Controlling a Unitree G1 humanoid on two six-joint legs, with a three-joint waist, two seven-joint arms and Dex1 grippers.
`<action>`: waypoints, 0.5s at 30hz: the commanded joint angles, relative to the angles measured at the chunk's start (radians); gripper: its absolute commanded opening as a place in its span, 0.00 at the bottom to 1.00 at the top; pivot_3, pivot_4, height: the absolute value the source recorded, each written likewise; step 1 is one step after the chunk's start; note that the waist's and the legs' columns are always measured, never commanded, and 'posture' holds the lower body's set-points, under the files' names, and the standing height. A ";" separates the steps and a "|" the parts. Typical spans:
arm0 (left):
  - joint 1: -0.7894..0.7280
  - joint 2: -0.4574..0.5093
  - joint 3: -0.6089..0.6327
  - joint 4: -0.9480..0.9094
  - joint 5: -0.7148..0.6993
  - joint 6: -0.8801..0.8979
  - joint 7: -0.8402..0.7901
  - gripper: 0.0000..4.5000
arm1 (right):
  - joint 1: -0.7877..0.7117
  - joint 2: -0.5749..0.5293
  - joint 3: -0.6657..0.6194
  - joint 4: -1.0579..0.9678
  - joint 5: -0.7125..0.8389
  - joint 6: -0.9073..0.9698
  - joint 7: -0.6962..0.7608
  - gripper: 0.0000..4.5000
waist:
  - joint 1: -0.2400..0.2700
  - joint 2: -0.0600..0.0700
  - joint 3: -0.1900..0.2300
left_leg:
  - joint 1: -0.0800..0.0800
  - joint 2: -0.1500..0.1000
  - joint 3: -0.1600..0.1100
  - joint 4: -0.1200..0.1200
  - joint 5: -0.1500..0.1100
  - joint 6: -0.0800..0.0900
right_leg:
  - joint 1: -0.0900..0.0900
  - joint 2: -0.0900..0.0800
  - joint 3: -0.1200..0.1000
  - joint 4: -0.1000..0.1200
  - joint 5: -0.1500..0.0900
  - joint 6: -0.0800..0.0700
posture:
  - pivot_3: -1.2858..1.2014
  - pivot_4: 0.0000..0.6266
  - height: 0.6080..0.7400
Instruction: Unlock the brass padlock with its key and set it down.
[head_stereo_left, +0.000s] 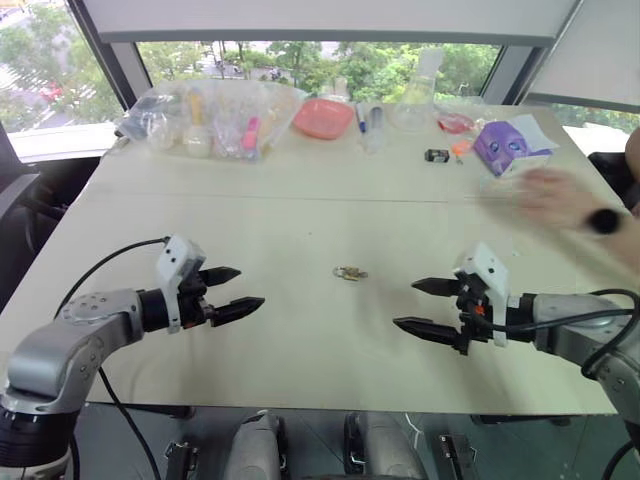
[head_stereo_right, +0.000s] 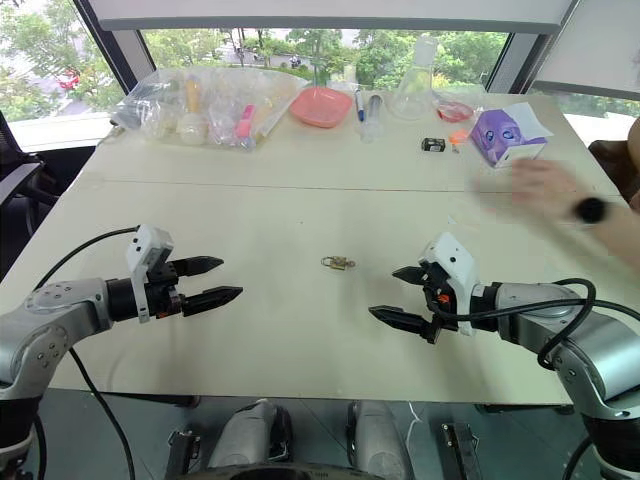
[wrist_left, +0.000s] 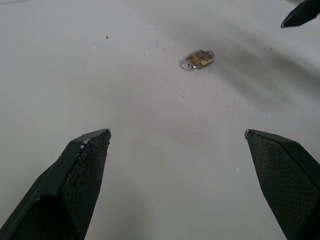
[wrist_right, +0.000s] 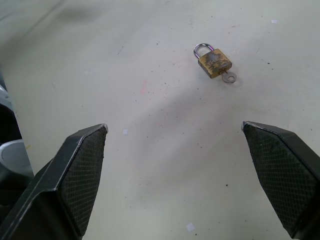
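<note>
Brass-yellow and very small, the brass padlock (wrist_right: 215, 62) lies flat on the pale worktop (head_stereo_left: 300, 200), about midway between the two hands and touched by neither. Its thin silvery shackle loop looks closed into the body. The key (wrist_right: 228, 77) shows in the right wrist view as a small silvery ring-shaped head at the end of the body away from the shackle; its blade is hidden, so it seems to sit in the lock. From the head camera the key is too small to tell from the padlock.

The left hand (head_stereo_left: 232, 292) hovers over the worktop well to the left of the padlock, fingers spread apart and empty. The right hand (head_stereo_left: 428, 305) hovers well to the right, fingers also spread and empty.

A person's hand (head_stereo_left: 552, 197), blurred, reaches over the worktop's far right side, the arm cut off by the frame edge. At the far edge stand a clear bag of items (head_stereo_left: 210, 118), a pink dish (head_stereo_left: 322, 117) and a purple box (head_stereo_left: 508, 145).
</note>
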 joint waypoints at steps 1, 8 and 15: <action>-0.012 -0.002 -0.001 -0.012 -0.002 -0.022 -0.005 1.00 | -0.016 0.004 -0.006 -0.022 -0.005 -0.019 -0.004 0.99 | 0.000 0.000 0.000 | 0.000 0.000 0.000 0.000 0.000 0.000 | 0.000 0.000 0.000 0.000 0.000 0.000 | 0.52 0.24 1.00; -0.029 -0.010 0.001 -0.005 -0.003 -0.011 0.008 1.00 | -0.025 0.009 0.004 -0.017 -0.011 -0.021 -0.010 0.99 | 0.000 0.000 0.000 | 0.000 0.000 0.000 0.000 0.000 0.000 | 0.000 0.000 0.000 0.000 0.000 0.000 | 0.52 0.24 1.00; -0.035 -0.009 -0.003 -0.005 -0.001 -0.010 0.009 1.00 | -0.033 0.017 0.011 -0.015 -0.018 -0.019 -0.018 0.99 | 0.000 0.000 0.000 | 0.000 0.000 0.000 0.000 0.000 0.000 | 0.000 0.000 0.000 0.000 0.000 0.000 | 0.52 0.24 1.00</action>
